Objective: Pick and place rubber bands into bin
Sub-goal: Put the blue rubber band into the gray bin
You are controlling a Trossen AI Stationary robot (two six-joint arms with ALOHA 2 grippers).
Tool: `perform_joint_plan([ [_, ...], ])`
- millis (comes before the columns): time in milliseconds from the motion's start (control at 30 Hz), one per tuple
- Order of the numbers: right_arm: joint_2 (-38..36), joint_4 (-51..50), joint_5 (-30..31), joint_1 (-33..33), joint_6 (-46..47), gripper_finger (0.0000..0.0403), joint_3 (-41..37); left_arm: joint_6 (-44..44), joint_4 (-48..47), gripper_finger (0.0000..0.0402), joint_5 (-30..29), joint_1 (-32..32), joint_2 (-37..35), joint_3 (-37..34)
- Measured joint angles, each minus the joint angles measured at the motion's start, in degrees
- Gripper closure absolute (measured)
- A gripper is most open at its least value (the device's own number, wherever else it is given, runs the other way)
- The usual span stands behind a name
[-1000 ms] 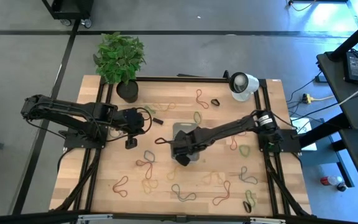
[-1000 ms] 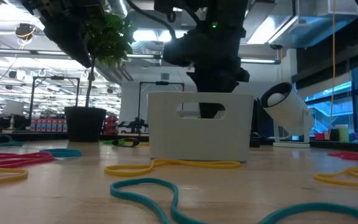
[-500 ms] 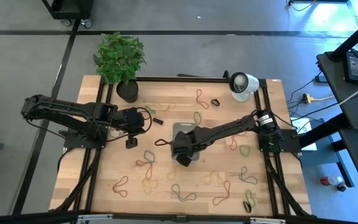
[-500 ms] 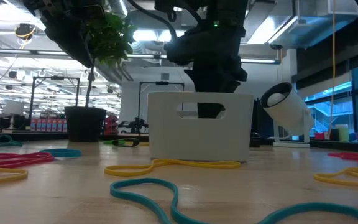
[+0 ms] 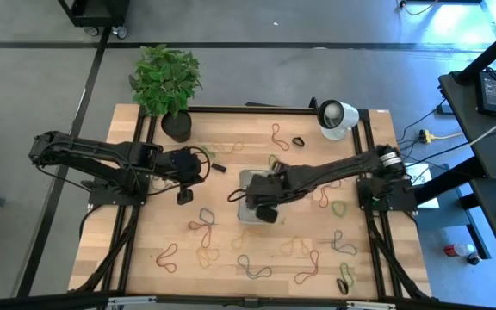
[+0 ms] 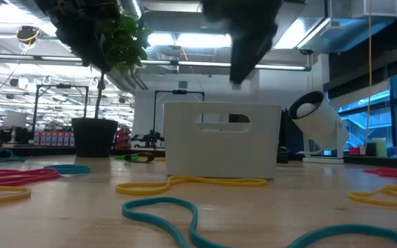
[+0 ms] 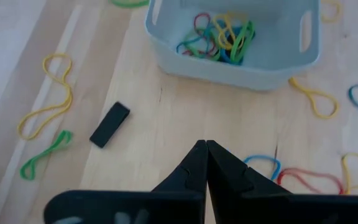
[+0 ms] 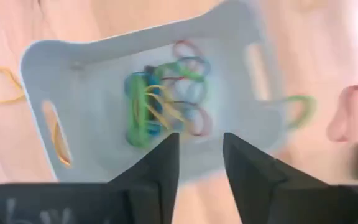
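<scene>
The bin (image 5: 250,196) stands on the table's middle, with several coloured rubber bands (image 8: 163,102) heaped on its floor. My right gripper (image 8: 201,149) hangs open above the bin (image 8: 148,93), with nothing between its fingers; in the high view it (image 5: 263,212) is over the bin's near end. Many more rubber bands (image 5: 202,226) lie flat across the table, among them a yellow one (image 6: 191,183) and a teal one (image 6: 178,210) in front of the bin (image 6: 222,141). My left gripper (image 5: 182,197) waits shut to the left of the bin, above bare wood (image 7: 206,149).
A potted plant (image 5: 166,82) stands at the far left corner and a round white lamp-like object (image 5: 336,116) at the far right. A small black block (image 7: 110,124) lies on the wood between my left gripper and the bin.
My right gripper has risen out of the bin: in the low view it showed through the bin's handle slot and now hangs above the rim. Its arm has drawn back a little toward the table's right edge. The bin has stayed where it was.
</scene>
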Motion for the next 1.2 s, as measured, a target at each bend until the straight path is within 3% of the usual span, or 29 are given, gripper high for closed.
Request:
perform_joint_plan([
  [167,-11.1,0.2,1.3,2.0,-1.0,0.0323,-7.5,-5.1,0.2,0.0400,-2.2,-4.3,1.1,0.5],
  [467,-39.8,12.9,2.3,9.3,14.8,0.0394,-40.5,-15.0,-3.1,0.0401,-6.2,-12.1,11.2,7.5],
  [667,-53.4,26.5,2.3,14.5,24.0,0.0387,-58.9,-22.9,-9.6,0.0399,-6.0,-13.9,19.1,12.2],
  [900,-59.2,38.2,2.2,15.9,27.2,0.0385,-70.4,-29.3,-9.9,0.0387,-3.7,-14.1,26.1,12.3],
  [1200,-59.2,40.8,0.9,15.9,26.9,0.0397,-71.9,-34.9,-10.3,0.0315,-2.9,-13.8,35.8,12.3],
])
